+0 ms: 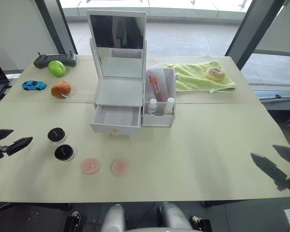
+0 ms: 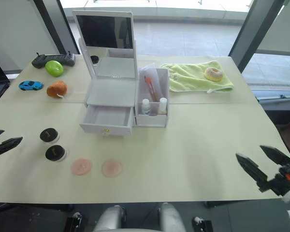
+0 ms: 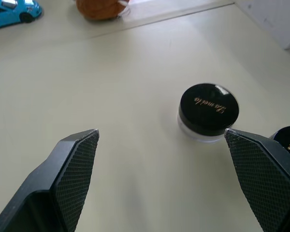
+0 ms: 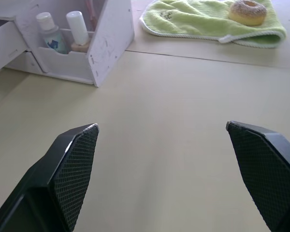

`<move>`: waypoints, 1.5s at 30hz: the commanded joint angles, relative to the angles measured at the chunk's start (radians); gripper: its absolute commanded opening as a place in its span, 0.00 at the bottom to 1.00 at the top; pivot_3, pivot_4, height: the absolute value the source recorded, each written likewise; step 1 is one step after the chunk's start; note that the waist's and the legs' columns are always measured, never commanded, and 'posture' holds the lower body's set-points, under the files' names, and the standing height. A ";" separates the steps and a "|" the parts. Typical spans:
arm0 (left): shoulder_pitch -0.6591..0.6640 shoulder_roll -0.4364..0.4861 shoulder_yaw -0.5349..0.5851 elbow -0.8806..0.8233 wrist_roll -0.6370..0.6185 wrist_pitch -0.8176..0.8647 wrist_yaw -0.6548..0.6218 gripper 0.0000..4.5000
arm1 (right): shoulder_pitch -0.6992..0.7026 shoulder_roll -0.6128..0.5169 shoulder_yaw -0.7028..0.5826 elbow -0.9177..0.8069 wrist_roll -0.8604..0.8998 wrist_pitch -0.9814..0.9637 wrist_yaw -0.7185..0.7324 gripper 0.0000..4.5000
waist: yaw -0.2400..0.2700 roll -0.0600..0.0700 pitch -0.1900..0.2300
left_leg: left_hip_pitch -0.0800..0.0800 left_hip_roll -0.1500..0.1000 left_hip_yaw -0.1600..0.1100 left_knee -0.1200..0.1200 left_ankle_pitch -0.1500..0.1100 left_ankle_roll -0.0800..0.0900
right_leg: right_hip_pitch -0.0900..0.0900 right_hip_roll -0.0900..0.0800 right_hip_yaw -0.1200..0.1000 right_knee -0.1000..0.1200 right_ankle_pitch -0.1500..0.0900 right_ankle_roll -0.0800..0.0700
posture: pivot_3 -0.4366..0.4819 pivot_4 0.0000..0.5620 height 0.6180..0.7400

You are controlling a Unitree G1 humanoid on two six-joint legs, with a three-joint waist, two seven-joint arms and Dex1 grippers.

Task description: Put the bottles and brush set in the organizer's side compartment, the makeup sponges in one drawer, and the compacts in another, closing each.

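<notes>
The white organizer [image 1: 130, 92] already holds two bottles [image 1: 160, 106] and what looks like the brush set [image 1: 155, 88] in its side compartment; its upper drawer [image 1: 116, 119] stands open, ready for filling. In front of the organizer lie two pink makeup sponges [image 1: 105, 166], with two black compacts [image 1: 60, 143] beside them. The left gripper [image 1: 9, 143] hovers near the compacts, fingers spread wide and empty, likely lining up a grasp. The right gripper [image 2: 266, 168] hangs well away from the organizer, equally wide and empty.

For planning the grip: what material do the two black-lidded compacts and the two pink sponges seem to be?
The compacts look like hard plastic: glossy black lids with gold lettering over clear bases. The sponges look soft and foam-like: flat, matte pink discs, though softness cannot be confirmed.
</notes>
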 commanded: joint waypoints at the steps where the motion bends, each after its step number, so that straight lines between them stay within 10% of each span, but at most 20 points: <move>1: -0.067 0.041 -0.004 0.105 0.032 -0.105 -0.044 1.00 | 0.047 0.023 -0.095 0.041 0.025 -0.062 0.039 1.00 | 0.001 -0.001 0.000 | 0.000 0.001 0.000 0.000 0.000 0.000 | 0.000 0.000 0.000 0.000 0.000 0.000 | 0.48 0.27 1.00; 12: -0.092 0.069 -0.033 0.121 0.044 -0.084 -0.137 1.00 | 0.043 0.008 -0.050 0.019 0.056 -0.085 -0.012 1.00 | -0.007 -0.001 -0.001 | 0.000 0.000 0.007 -0.009 0.000 0.000 | -0.001 -0.008 -0.001 0.003 -0.001 -0.002 | 0.48 0.27 1.00; 30: 0.369 -0.265 -0.150 -1.061 -0.189 0.333 0.041 1.00 | -0.540 -0.270 0.701 -0.154 0.056 0.040 -0.149 1.00 | -0.009 -0.004 -0.005 | -0.005 0.000 0.008 0.003 0.000 0.000 | 0.001 -0.006 -0.001 0.004 0.005 0.008 | 0.48 0.27 1.00; 45: 0.482 -0.549 -0.309 -1.476 0.006 0.451 0.624 1.00 | -0.763 -0.244 0.922 -0.146 -0.002 0.081 -0.199 1.00 | 0.005 -0.003 -0.007 | -0.009 -0.001 0.005 0.006 0.000 0.001 | 0.005 -0.004 0.000 0.002 0.006 0.010 | 0.48 0.27 1.00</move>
